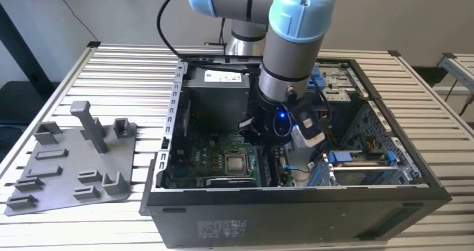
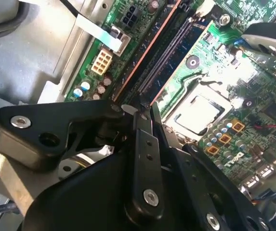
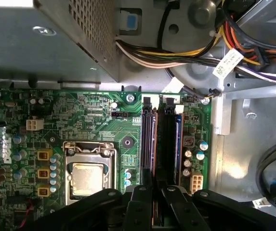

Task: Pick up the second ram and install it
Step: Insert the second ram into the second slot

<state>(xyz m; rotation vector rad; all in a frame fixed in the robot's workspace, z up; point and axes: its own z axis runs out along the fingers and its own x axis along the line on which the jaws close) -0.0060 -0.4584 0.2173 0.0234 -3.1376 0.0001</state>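
Note:
My gripper (image 1: 271, 149) is low inside the open computer case (image 1: 296, 204), over the memory slots on the exterior view's right of the processor socket (image 1: 237, 163). In both wrist views its black fingers (image 3: 138, 204) stand close together around the near end of the second ram (image 3: 152, 144), a thin dark stick with a coppery edge. The stick (image 2: 145, 60) stands on edge along a slot. The gripper (image 2: 141, 109) (image 3: 156, 192) is shut on it. I cannot tell how deep it sits. Beside it runs another dark strip (image 3: 169, 144) in the neighbouring slot.
A grey plastic tray (image 1: 66, 167) with upright pegs lies on the slatted table at the exterior view's left of the case. Bundled power cables (image 3: 200, 45) and the metal power supply box (image 3: 56, 38) sit past the slots' far end. Capacitors and a white connector (image 3: 195, 182) flank the slots.

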